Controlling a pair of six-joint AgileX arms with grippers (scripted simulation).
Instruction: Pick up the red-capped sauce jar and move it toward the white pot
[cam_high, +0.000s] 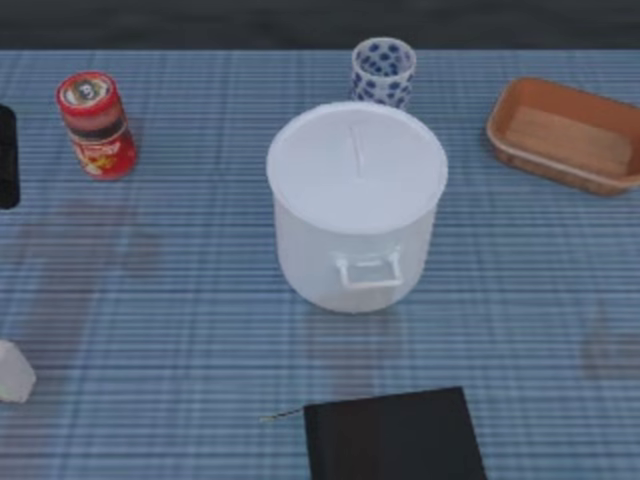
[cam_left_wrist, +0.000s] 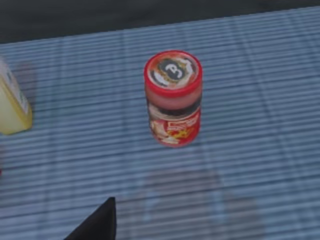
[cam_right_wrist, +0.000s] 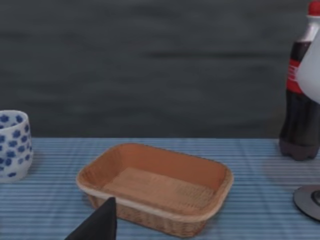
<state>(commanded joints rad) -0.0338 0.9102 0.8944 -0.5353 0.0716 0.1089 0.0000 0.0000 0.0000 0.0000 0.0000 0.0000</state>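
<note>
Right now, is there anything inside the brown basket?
No, the brown basket shows only its bare woven bottom in the right wrist view, with nothing lying in it.

Very little of the AgileX arms shows. In the left wrist view, the left gripper (cam_left_wrist: 97, 224) appears only as a matte black wedge with a pointed tip and straight slanted edge, with no screws, cables or markings to be seen. The right gripper (cam_right_wrist: 97, 224) looks the same in the right wrist view: a plain black, sharp-cornered triangular piece, smooth and unmarked
</note>
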